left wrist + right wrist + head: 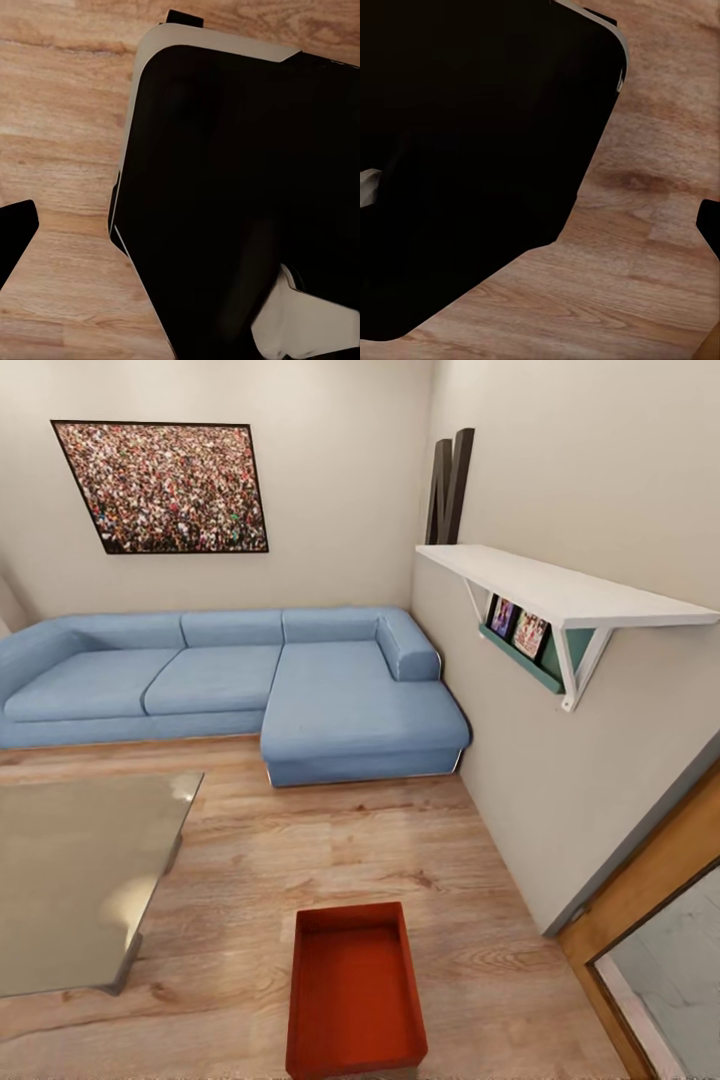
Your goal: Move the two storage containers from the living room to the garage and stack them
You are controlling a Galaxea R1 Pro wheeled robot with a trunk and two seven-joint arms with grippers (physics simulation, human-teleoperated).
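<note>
Head view: storage container (355,990) between table (80,880) and wall (560,760).

One red-orange container (355,992), rectangular, open top, low straight walls, flat bottom, empty. Sits upright and level, long side running away from the camera, at the bottom centre of the head view. Living room: light wood-plank floor (330,850) under and around it. Its near edge is just inside the frame.
</note>
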